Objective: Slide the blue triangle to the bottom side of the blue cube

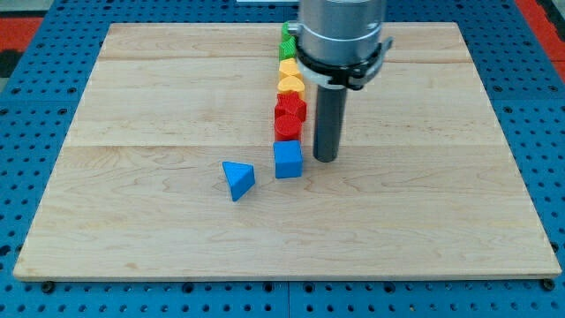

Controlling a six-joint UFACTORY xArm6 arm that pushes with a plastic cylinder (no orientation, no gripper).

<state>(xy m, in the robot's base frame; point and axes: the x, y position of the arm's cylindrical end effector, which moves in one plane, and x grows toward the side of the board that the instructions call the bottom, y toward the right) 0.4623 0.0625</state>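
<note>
- Blue triangle (238, 179) lies on the wooden tabletop (132, 106), toward the view's left and slightly below the blue cube (288, 160), near it but apart.
- Above the cube a column runs toward the view's top: two red blocks (290, 117), two yellow blocks (290, 78), then two green blocks (288, 40) partly hidden by the arm.
- My tip (326, 159) sits just beside the cube on the view's right, opposite the triangle; I cannot tell whether it touches.
- As a tool it is a bare rod with nothing to clench or release; it holds nothing.
- I judge the triangle light, rigid and smooth, likely to slide easily and to spin if pushed off-centre.
- I would press against its left flat face, near the middle, not a corner.
- Risk: circling round may nudge the cube.
</note>
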